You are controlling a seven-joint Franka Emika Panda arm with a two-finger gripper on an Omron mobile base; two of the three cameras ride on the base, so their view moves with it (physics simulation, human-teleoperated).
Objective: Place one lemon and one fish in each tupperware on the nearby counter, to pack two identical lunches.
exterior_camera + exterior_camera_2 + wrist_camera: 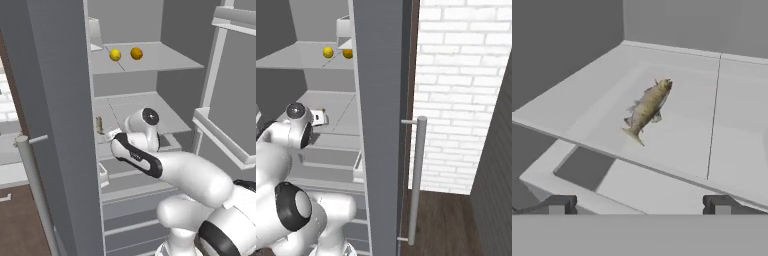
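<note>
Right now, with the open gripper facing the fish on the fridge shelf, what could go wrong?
1. The fish lies at a slant, so the open gripper may close badly across it.
2. The shelf edge lies between them; a low approach could hit it.
3. The fridge door stands close beside the arm.

From behind the arm (190, 175) on both sides, we look forward into an open fridge, sharing its shelves (150, 62) and a lemon and an orange (115, 55). Our hand camera sits close over a lower shelf (677, 135), facing a fish (647, 107).
</note>
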